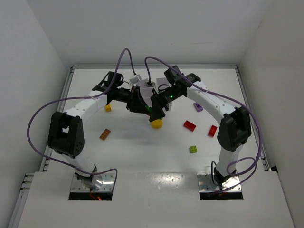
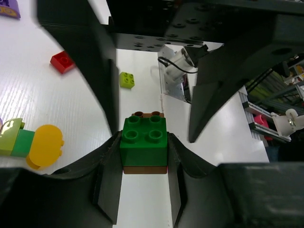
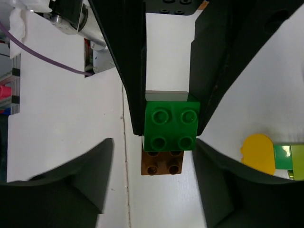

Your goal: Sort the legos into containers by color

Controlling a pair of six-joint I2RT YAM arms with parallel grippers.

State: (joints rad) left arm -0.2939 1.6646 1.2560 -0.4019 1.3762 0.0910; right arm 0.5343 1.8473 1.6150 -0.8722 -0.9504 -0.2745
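While both arms crowd together at the upper middle of the top view, stage: early by my reckoning, with most bricks unsorted.
Left pincer (image 2: 143, 159): narrow, clamped on a green-on-brown clump (image 2: 143, 137) over the bench (image 1: 142, 156).
Right pincer (image 3: 153, 147): wide, with a finger on either side of that same clump but no grip on it. I judge the two are set to pull the green brick off the brown one.
Loose, right half of the top view: a red brick (image 1: 190, 125), a second red brick (image 1: 212, 130), a purple brick (image 1: 198, 107) and a lime brick (image 1: 194, 149).
Loose, left half: a brown brick (image 1: 105, 134) and a small yellow brick (image 1: 108, 108).
Centre, just below the pincers: a yellow-ended clump (image 1: 156, 124), which shows green and lime parts in the left wrist view.
Containers: hidden behind the arms, so I cannot tell what lies in them.
Left to do: split both clumps, then carry every loose brick to its colour's compartment.
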